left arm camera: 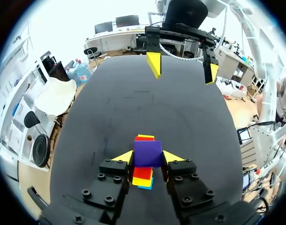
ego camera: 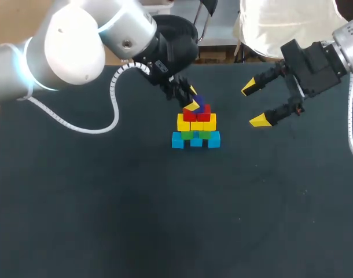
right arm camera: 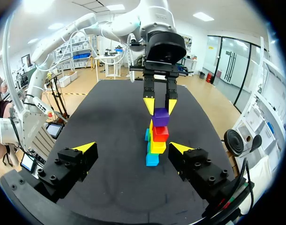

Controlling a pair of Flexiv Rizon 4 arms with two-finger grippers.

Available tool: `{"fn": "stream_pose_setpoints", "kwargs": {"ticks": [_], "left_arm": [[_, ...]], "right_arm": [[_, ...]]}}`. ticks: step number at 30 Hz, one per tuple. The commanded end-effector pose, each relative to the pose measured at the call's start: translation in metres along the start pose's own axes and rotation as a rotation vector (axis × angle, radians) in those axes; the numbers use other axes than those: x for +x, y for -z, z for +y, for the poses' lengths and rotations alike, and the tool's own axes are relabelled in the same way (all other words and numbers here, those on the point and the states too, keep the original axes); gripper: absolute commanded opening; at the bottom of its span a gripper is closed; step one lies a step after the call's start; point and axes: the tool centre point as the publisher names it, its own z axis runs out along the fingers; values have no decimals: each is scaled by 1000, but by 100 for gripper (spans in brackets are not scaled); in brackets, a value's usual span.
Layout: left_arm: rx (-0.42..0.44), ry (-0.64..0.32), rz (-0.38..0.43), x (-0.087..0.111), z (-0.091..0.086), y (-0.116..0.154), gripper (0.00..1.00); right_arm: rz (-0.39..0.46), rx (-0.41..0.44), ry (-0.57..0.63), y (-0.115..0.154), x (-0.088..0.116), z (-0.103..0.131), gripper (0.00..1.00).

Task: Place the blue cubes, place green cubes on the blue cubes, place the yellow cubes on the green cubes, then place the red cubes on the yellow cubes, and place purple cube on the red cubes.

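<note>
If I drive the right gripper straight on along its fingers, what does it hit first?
Most likely the cube stack, centred ahead of the right gripper; the left gripper holds the purple cube on top. Depth is unclear.

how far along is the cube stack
Nearly finished. Done: blue cubes at the base, then green cubes, yellow cubes and red cubes layered upward. In hand: the left gripper is closed on the purple cube, apparently set on the reds. Left: release it and back away. The right gripper is open and empty, off to the side.
</note>
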Motion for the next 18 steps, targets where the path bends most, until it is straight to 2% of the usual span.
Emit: {"fn": "stream_pose_setpoints", "kwargs": {"ticks": [1,18], "left_arm": [[6,-2,-1,0,2,-1,0],[6,6,-6,-1,7,-2,0]], "right_arm": [[0,2,0,0,0,1,100],[0,2,0,0,0,1,100]]}}
